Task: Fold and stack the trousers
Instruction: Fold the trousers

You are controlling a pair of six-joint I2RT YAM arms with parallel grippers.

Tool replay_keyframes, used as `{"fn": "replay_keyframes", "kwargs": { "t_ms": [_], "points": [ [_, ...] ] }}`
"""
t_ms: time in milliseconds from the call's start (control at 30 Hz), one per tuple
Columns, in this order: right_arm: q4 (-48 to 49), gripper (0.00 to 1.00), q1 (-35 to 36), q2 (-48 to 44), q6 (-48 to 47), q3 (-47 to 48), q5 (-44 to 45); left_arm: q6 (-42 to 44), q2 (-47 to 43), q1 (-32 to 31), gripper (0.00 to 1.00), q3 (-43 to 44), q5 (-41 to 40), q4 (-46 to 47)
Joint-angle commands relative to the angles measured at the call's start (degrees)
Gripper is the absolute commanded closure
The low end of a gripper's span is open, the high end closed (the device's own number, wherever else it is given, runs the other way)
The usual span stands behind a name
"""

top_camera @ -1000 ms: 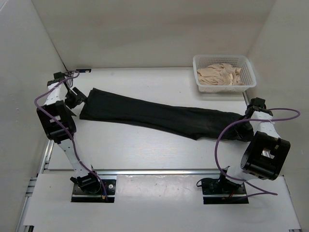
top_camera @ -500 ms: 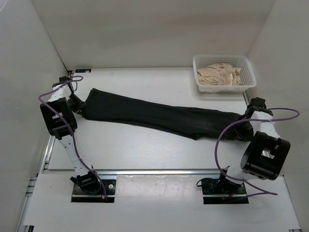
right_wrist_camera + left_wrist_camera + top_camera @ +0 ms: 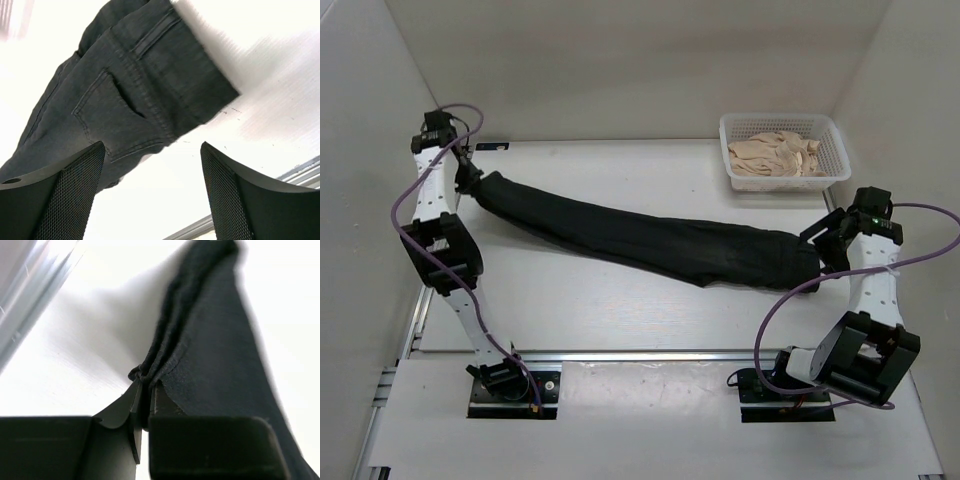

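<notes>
The black trousers (image 3: 650,240) lie folded lengthwise in a long strip across the table, leg ends at the far left, waist at the right. My left gripper (image 3: 472,180) is shut on the bunched leg ends (image 3: 150,365), holding that end raised off the table. In the left wrist view the fabric (image 3: 215,340) runs away from the pinched jaws of my left gripper (image 3: 145,390). My right gripper (image 3: 825,245) stands open just past the waist end, apart from it. The right wrist view shows the back pocket and waistband (image 3: 130,95) beyond the right gripper (image 3: 152,195), with bare table between the fingers.
A white basket (image 3: 840,150) with beige cloth (image 3: 775,155) stands at the back right. White walls close in left, back and right. A metal rail (image 3: 650,353) runs along the table's near edge, in front of both arm bases.
My left gripper shut on the leg ends and lifted them up and back. My right gripper opened, let go of the waist and rose above the table.
</notes>
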Motion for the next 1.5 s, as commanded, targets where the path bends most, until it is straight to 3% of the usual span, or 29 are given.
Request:
{"fn": "replay_keyframes", "kwargs": {
  "t_ms": [0,200,367,467,600,833,1200,1400,1467],
  "points": [
    [-3.26,0.18,-0.23,-1.1,-1.39,2.9,-1.17,4.07,-9.98,-4.39,0.9,6.45,-2.97,-2.85],
    [-3.27,0.18,-0.23,-2.15,-1.39,4.05,-2.93,7.94,-15.96,-16.42,0.9,8.92,-3.67,-2.86],
    [-3.27,0.18,0.3,-2.68,-1.39,3.52,-3.45,8.47,-16.67,-32.91,0.9,8.39,-2.35,-2.86],
    [-3.27,0.18,0.3,-3.21,-1.39,3.52,-3.46,6.02,-16.67,-41.71,0.9,6.73,-2.35,-2.16],
    [-3.27,0.18,0.3,-3.73,-1.39,2.99,-3.46,1.46,-15.44,-48.41,0.9,2.43,-1.83,1.34],
    [-3.27,0.17,0.3,-3.73,-1.39,2.46,-3.98,-5.06,-14.39,-56.07,0.9,-0.75,-2.52,5.14],
    [-3.27,0.17,0.3,-3.73,-1.39,1.94,-3.98,-7.97,-12.55,-57.31,0.9,-0.14,-2.71,5.14],
    [-2.74,0.17,0.3,-3.73,-1.39,1.41,-3.98,-14.37,-9.04,-63.63,0.9,-1.8,-2.01,5.76],
    [-2.74,0.17,0.3,-3.73,-1.39,1.41,-3.98,-15.18,-6.58,-67.22,0.73,-1.81,1.76,6.28]
  ]
}}
